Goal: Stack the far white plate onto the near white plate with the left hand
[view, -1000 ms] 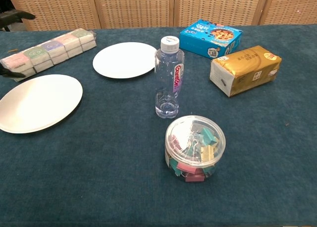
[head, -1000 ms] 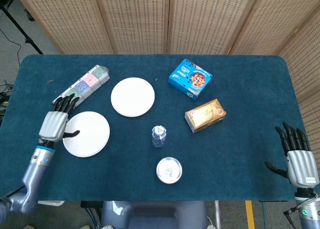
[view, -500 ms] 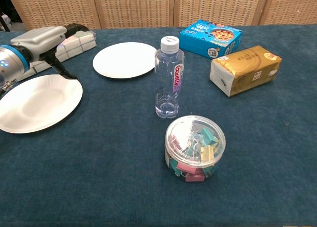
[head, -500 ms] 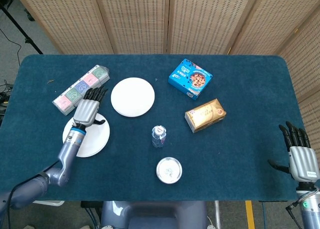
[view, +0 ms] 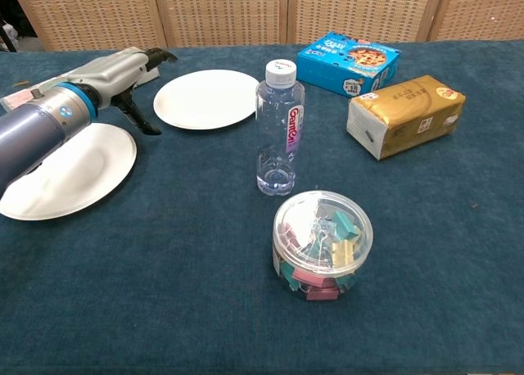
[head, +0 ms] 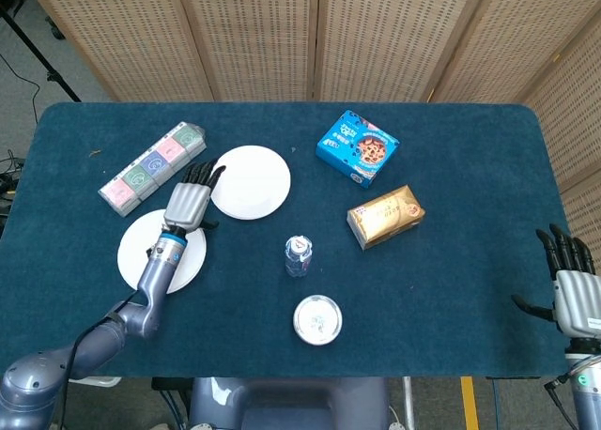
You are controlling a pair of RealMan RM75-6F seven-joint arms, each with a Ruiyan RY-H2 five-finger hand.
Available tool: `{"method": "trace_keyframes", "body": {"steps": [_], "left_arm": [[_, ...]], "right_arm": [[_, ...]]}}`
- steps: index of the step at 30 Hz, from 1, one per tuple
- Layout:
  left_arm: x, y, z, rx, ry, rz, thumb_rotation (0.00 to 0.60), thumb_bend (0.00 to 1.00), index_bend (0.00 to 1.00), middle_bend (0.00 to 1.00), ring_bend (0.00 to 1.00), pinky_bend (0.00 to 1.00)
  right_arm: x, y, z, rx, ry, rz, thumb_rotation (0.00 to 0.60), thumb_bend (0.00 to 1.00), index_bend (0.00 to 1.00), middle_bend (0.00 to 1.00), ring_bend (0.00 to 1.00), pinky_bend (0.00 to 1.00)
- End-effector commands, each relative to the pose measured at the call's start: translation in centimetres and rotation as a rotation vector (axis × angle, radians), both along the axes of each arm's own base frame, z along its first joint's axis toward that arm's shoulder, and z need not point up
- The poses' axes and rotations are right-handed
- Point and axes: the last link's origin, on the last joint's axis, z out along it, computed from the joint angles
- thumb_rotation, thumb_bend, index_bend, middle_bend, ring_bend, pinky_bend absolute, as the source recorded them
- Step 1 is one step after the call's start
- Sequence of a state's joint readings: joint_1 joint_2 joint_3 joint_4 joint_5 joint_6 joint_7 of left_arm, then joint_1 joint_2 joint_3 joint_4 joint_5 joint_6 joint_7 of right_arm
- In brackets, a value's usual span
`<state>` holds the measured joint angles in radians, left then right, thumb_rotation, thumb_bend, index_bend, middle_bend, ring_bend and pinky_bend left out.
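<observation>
The far white plate [head: 252, 181] [view: 208, 98] lies flat near the table's middle. The near white plate [head: 156, 253] [view: 74, 172] sits to its front left, partly under my left forearm. My left hand [head: 191, 202] [view: 123, 70] hovers between the two plates with fingers stretched out toward the far plate's left rim and the thumb pointing down; it holds nothing. My right hand [head: 573, 290] stays open off the table's front right corner, seen only in the head view.
A long pastel box pack [head: 153, 166] lies behind the left hand. A water bottle [head: 299, 255] [view: 279, 128] and a clear tub of clips [head: 317, 319] [view: 322, 243] stand right of the plates. A blue cookie box [head: 357, 147] and gold packet [head: 386, 216] sit further right.
My left hand has swept right and forward, from the near plate's left edge to beside the far plate's left rim. The right hand has shifted slightly right and toward the frame's top.
</observation>
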<state>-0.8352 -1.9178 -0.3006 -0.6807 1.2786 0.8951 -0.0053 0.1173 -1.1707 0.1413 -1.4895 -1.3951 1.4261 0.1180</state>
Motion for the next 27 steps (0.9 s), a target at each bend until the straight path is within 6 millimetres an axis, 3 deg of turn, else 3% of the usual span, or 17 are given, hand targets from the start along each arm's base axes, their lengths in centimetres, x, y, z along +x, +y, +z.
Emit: {"method": "trace_keyframes", "body": {"steps": [1, 8, 13, 17, 27], "left_arm": [[0.9, 0.6, -1.5, -0.018, 0.017, 0.019, 0.600, 0.12, 0.12, 0.00, 0.00, 0.00], [1.5, 1.0, -2.6, -0.020, 0.024, 0.035, 0.600, 0.23, 0.22, 0.00, 0.00, 0.00], [1.7, 0.9, -3.0, -0.005, -0.009, 0.032, 0.600, 0.42, 0.44, 0.00, 0.00, 0.00], [1.3, 0.7, -3.2, -0.004, -0.007, 0.040, 0.600, 0.44, 0.60, 0.00, 0.00, 0.00], [0.8, 0.7, -2.6, 0.040, -0.059, 0.043, 0.600, 0.48, 0.87, 0.00, 0.00, 0.00]], "right_arm": [[-0.1, 0.0, 0.1, -0.002, 0.000, -0.002, 0.600, 0.00, 0.00, 0.00, 0.00, 0.00], [-0.1, 0.0, 0.3, -0.008, -0.007, 0.000, 0.600, 0.00, 0.00, 0.00, 0.00, 0.00], [-0.2, 0.0, 0.3, -0.007, -0.006, -0.004, 0.600, 0.00, 0.00, 0.00, 0.00, 0.00], [-0.2, -0.1, 0.3, -0.005, -0.006, -0.007, 0.600, 0.00, 0.00, 0.00, 0.00, 0.00], [-0.2, -0.2, 0.1, 0.004, -0.006, -0.008, 0.600, 0.00, 0.00, 0.00, 0.00, 0.00]]}}
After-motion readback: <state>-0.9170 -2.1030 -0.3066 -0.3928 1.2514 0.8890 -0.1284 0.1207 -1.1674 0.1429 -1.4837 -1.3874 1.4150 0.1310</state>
